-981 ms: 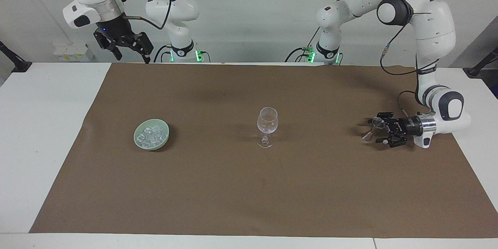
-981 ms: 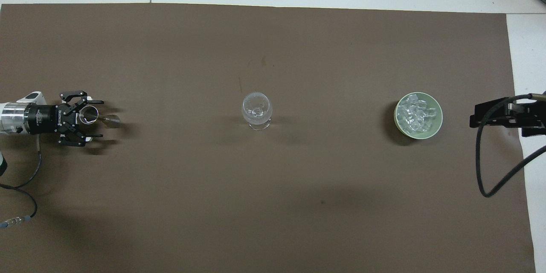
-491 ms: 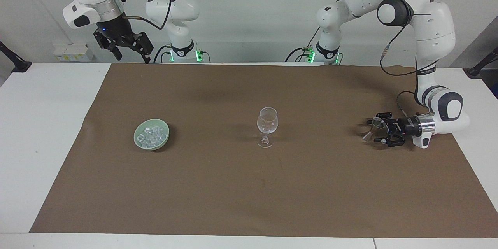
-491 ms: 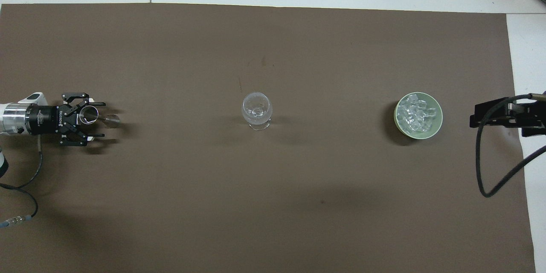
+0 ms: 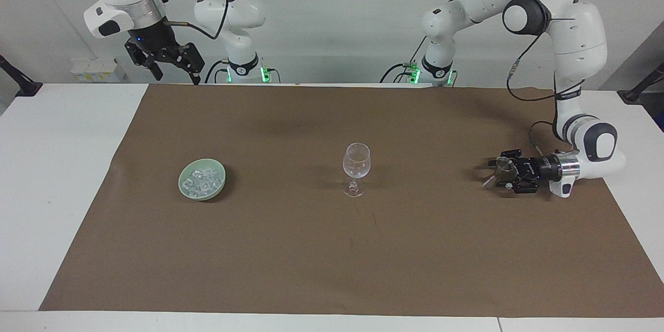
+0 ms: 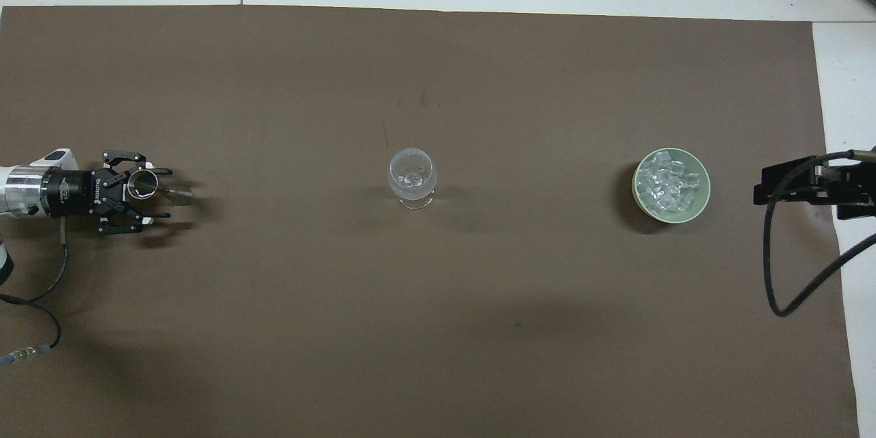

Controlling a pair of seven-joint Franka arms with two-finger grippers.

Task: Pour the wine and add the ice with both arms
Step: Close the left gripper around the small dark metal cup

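- My right gripper [image 5: 174, 70] hangs high over the brown mat [image 5: 332, 259], toward the right arm's end of the table [image 5: 52, 166]. Its fingers stand wide apart with nothing between them. That arm waits, and nothing about it has changed from a second ago.
- My left gripper [image 5: 493, 174] lies on its side, low over the mat at the left arm's end of the table, pointing along the table toward the wine glass.
- A small clear vessel [image 6: 142, 184] sits between its fingers [image 6: 159, 170], with its round rim up close to the palm.
- This is the one change: a second ago these fingers were spread wide, and now they have drawn in narrower around the vessel. They are not yet clamped, as a gap still shows between one finger and the vessel.
- The vessel itself has not shifted.
- The ice [image 5: 203, 180], a heap of small clear cubes, lies in a pale green bowl [image 5: 182, 182] on the mat toward the right arm's end. It is where it was a second ago, with no gripper over it.
- The wine glass [image 5: 357, 162] stands upright at the middle of the mat, between the bowl and my left gripper and well apart from both. It has not moved.
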